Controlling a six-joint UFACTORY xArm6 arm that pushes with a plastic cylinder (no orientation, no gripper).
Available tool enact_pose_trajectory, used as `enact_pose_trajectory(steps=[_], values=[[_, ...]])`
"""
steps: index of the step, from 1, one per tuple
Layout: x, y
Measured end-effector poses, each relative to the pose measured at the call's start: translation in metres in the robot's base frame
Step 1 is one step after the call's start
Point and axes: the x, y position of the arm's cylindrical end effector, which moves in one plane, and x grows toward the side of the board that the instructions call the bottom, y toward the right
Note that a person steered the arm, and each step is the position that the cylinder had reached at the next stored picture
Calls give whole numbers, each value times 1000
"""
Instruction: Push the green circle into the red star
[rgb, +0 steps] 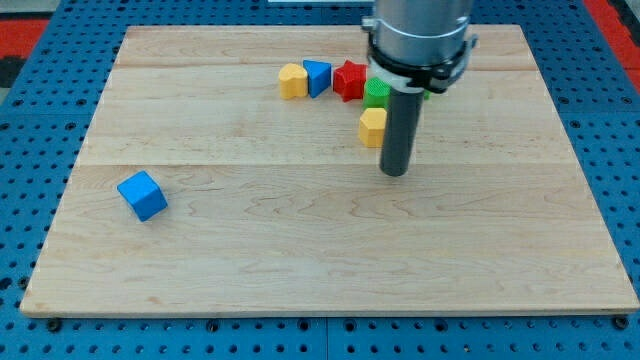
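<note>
The red star (349, 80) lies near the board's top middle. The green circle (376, 94) sits just to its right, touching or nearly touching it, and is partly hidden behind the arm. My tip (395, 172) rests on the board below and slightly right of the green circle. A yellow block (372, 127) stands between the green circle and my tip, just left of the rod.
A blue block (317, 77) and a yellow block (292, 81) lie in a row left of the red star. A blue cube (142, 195) sits alone at the board's left. The wooden board (300, 250) rests on a blue pegboard.
</note>
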Motion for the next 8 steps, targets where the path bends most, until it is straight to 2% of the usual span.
enact_pose_trajectory(steps=[2,3,5,6,8], values=[[-43,-43],[-36,-35],[-43,64],[-72,64],[-80,13]])
